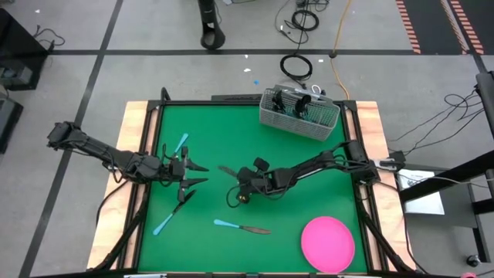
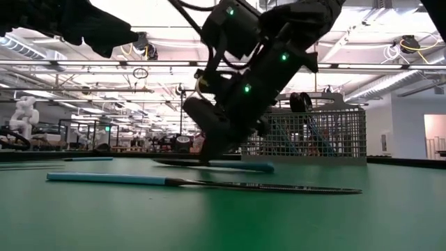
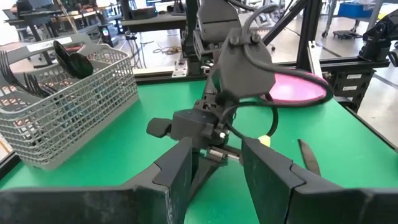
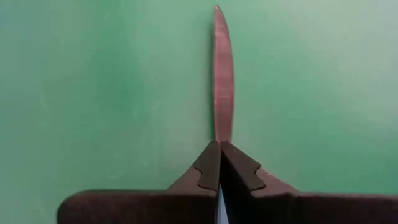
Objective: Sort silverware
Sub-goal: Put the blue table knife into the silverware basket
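Note:
My right gripper is down at the middle of the green table, shut on a knife with a dark blade and a light blue handle. My left gripper hovers to the left of it, open, with nothing between its fingers. More silverware lies flat on the mat: a second knife toward the near edge, a blue-handled piece toward the far left and another toward the near left. My right gripper pinches the knife between its two fingertips where the blade meets the handle. The fingers slant down from the table's right side and lie along the knife, the blade pointing ahead of them. The knife lies level at the mat; whether it is clear of it I cannot tell.
A grey wire-mesh caddy with dark utensil heads sticking out stands at the far edge, right of centre. A pink round plate lies at the near right corner. Black rails frame the mat.

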